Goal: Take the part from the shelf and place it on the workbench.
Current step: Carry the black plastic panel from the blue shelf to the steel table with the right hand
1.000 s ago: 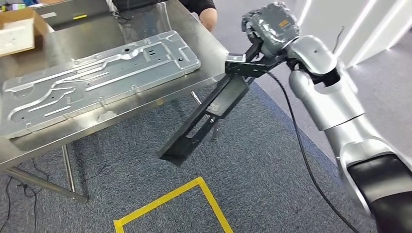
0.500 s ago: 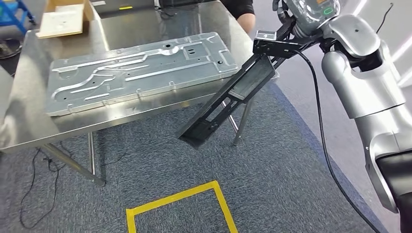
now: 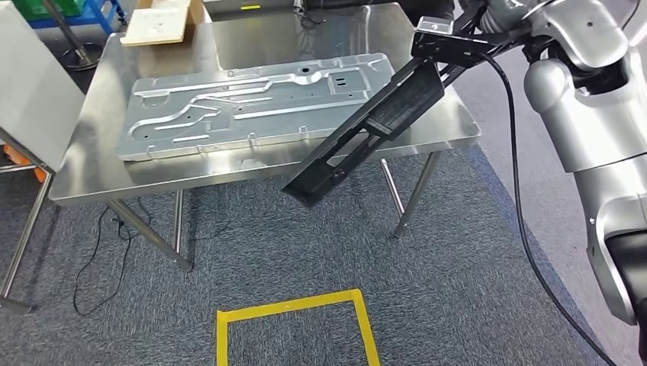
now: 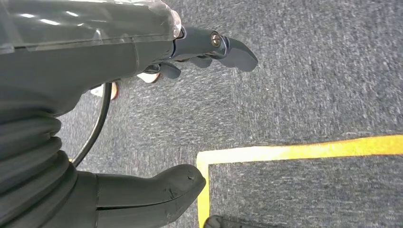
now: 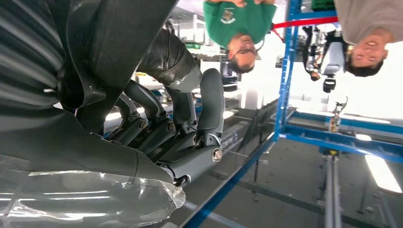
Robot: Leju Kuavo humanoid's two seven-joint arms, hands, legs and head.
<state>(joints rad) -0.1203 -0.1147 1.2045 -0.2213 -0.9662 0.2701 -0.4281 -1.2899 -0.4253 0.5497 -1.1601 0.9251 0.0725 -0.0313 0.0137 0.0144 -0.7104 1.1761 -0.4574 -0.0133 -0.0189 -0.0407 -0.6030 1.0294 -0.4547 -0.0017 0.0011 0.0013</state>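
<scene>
The part (image 3: pixel 366 130) is a long black channel-shaped bracket. It hangs slanting down to the left from my right hand (image 3: pixel 496 11) at the top right of the head view, its lower end in front of the workbench's front edge. In the right wrist view, my right hand (image 5: pixel 180 137) has its fingers curled round the part's dark top end (image 5: pixel 164 52). The steel workbench (image 3: pixel 99 179) carries a large grey stamped metal panel (image 3: pixel 252 103). My left hand (image 4: pixel 95 57) hangs over the carpet with fingers apart and nothing in it.
A cardboard box (image 3: pixel 160 19) sits on the bench's far left corner. A white panel (image 3: pixel 30 84) stands left of the bench. Yellow floor tape (image 3: pixel 294 309) marks a square on the carpet. Blue shelf frames (image 5: pixel 285 95) and two people (image 5: pixel 237 23) are in the background.
The whole picture has shifted, so the camera has turned toward the bench. The held part now lies in front of the bench's right end; my right hand still grips it.
</scene>
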